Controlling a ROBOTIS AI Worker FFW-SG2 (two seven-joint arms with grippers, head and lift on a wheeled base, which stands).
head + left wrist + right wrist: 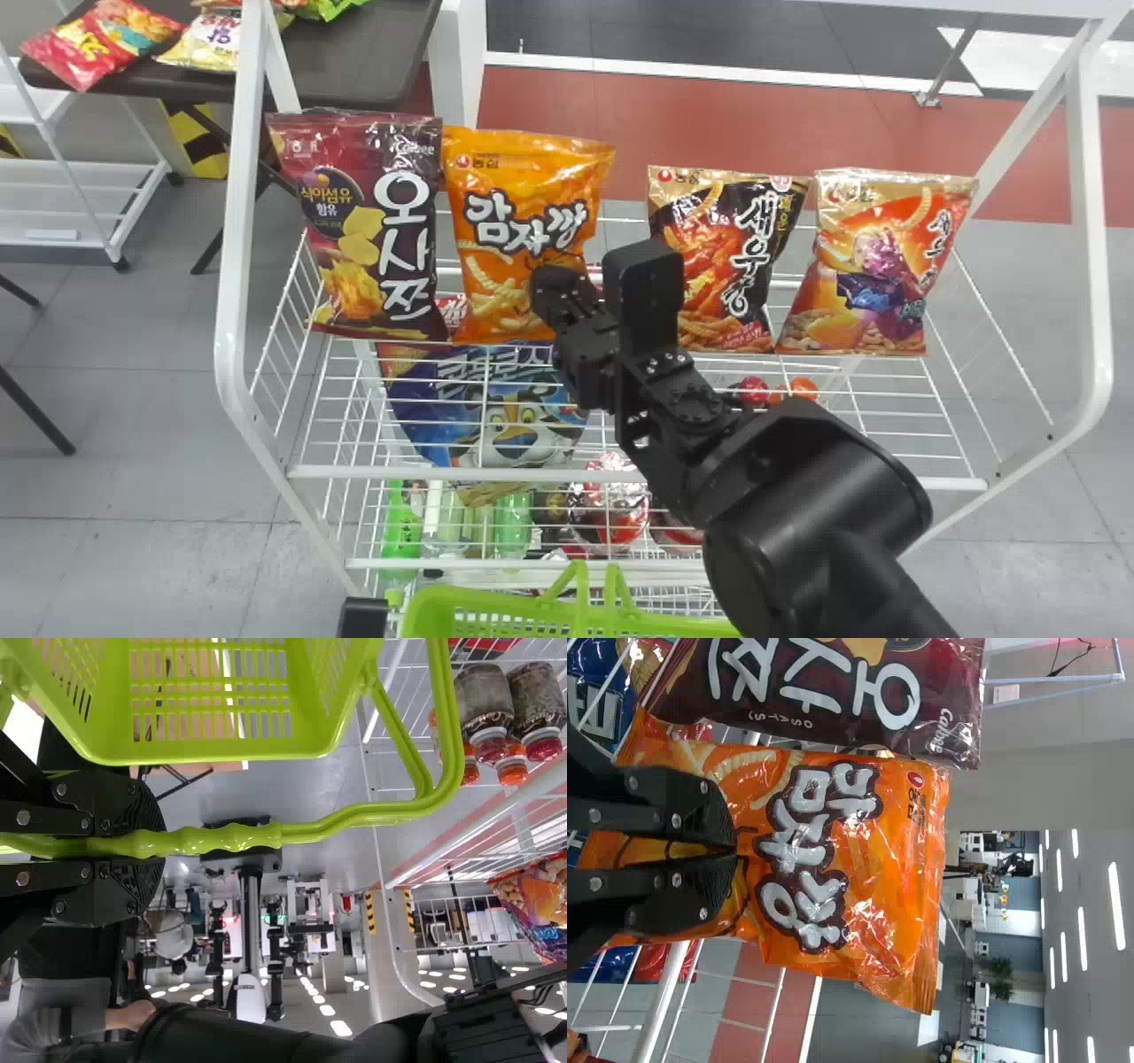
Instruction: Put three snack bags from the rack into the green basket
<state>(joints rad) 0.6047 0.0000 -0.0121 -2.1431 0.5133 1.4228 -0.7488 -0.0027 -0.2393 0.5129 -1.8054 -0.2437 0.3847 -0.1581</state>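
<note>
Well, the shiny, crinkly orange bag (523, 195) is at the rack (230, 337), pinched by the right gripper's (551, 285) fingers; a dark red bag (368, 235) crowds it; the left gripper's (361, 618) fingers squeeze the green basket's (425, 611) handle (341, 824).

The black arm (797, 478) has bulky, rounded joints (749, 567).

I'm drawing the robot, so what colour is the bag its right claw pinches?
The bag is bright orange, best seen in the right wrist view.

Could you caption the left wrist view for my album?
Black jaws shut on the handle of the green basket, white wire rack nearby.
</note>
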